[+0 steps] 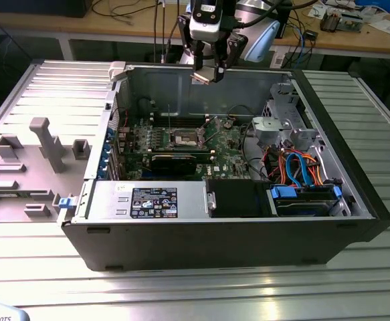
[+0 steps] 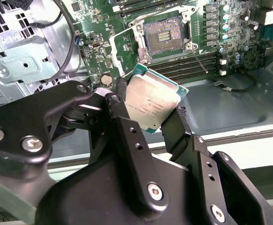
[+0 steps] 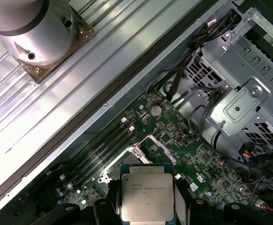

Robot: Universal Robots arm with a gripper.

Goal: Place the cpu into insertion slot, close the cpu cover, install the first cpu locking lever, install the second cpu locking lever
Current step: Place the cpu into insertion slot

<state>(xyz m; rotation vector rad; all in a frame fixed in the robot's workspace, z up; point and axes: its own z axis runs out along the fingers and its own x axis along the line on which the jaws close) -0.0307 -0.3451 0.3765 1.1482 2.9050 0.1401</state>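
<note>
Working remotely, I have the end effector (image 1: 208, 73) poised above the open computer case (image 1: 181, 241). Its fingers (image 2: 174, 124) pinch the cpu (image 2: 151, 105) by two opposite edges, well apart from the insertion slot (image 2: 163, 35) on the green motherboard (image 2: 99, 28) below. My worry is that a chip lowered off-square or rotated could crush the socket's contacts, and so slim an edge grip could let it slip onto the board.

My workplace is an electronics lab: an opened computer case (image 1: 215, 244) lies on my ribbed metal worktop (image 1: 181, 287), grey fixture blocks (image 1: 44, 144) stand beside it, and wooden benches (image 1: 81, 25) behind carry cables (image 1: 124, 8).
</note>
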